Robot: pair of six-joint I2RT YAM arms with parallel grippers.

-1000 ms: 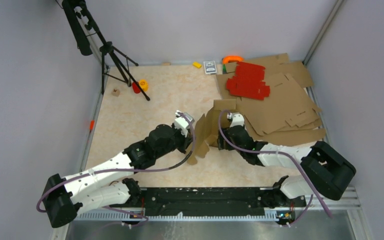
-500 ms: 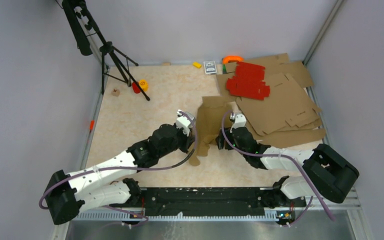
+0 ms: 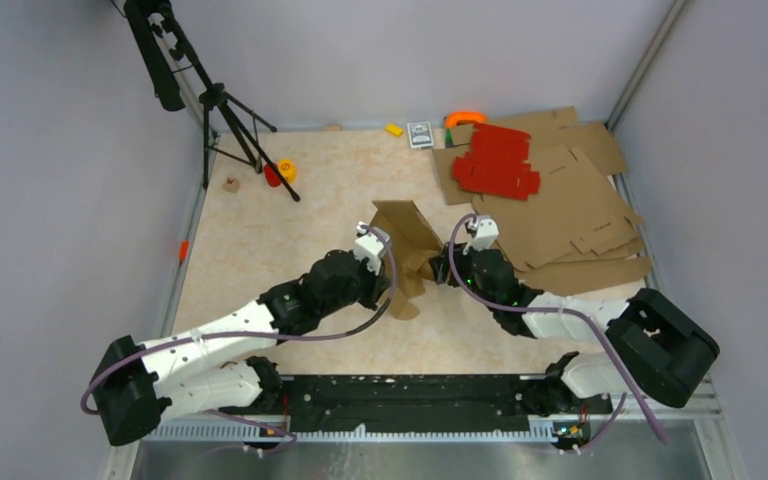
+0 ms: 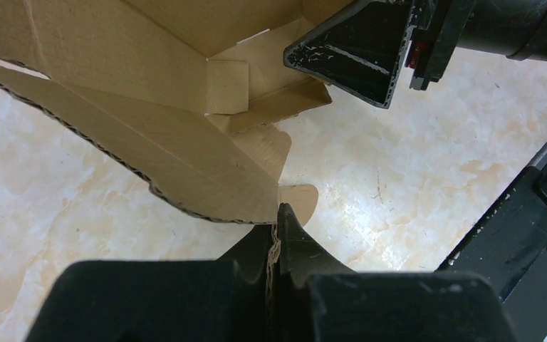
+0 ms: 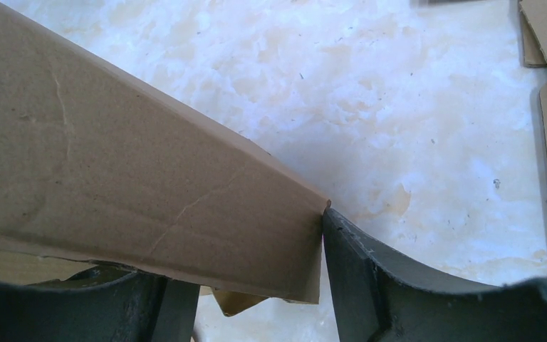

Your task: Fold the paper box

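Left tool [image 4: 276,226] pressed together, pinching a flap edge of the plain brown corrugated paper box [image 3: 407,235]. The box stands steeper than a second ago, mid marbled beige tabletop [image 3: 260,220]. Right tool [image 5: 242,267] is spread, narrowing around a panel. We judge walls are forming.

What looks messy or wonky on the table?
The paper box is crooked and half-folded, one panel tipped up mid-table, with a wrinkle across its side. At the far right, the brown cardboard sheets lie in a jumbled pile, red sheets on top.
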